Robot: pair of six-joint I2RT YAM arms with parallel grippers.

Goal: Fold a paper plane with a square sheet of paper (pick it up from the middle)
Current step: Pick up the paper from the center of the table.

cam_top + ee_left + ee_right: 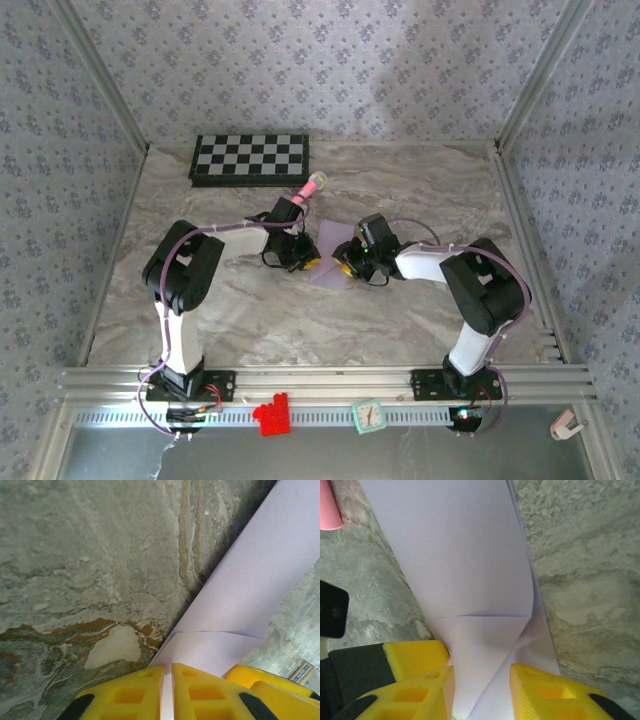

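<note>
Two arms: The left arm [190,265] and the right arm [480,285] are bolted side by side at the near edge of the desk [430,190]. Both bend in to the middle, so each can work one side of the paper.
Near rail: A red toy block [271,415] and a small green clock [369,416] sit in front of the metal rail [330,380]. They are well apart from the job.
Left end effector [167,672]: Clenched on the sheet of paper [260,580]. Its yellow fingers [135,690] almost touch, with a thin bit of paper pinched between them. I think it grips there so the paper cannot slide.
Right end effector [481,680]: Released. Its fingers [427,690] stand apart with the paper lying between them, and they do not pinch it. I think it is lined up to press or pull a fold.
Sheet of paper: Pale purple, in the middle of the desk, between the two end effectors. It has a crease across it and a slanted flap. Some folds are made, but it is not a plane yet.
Pink toy microphone [311,186]: Just past the paper, near the left arm. It could get bumped.
Checkered board [250,157]: Flat at the far edge of the desk, well apart from the paper.
Desk: Smooth, with a grey and brown stone look. Thin paper may slip on it.
Room: Walls [300,60] with a small flower print stand on three sides, with metal posts in the corners.
</note>
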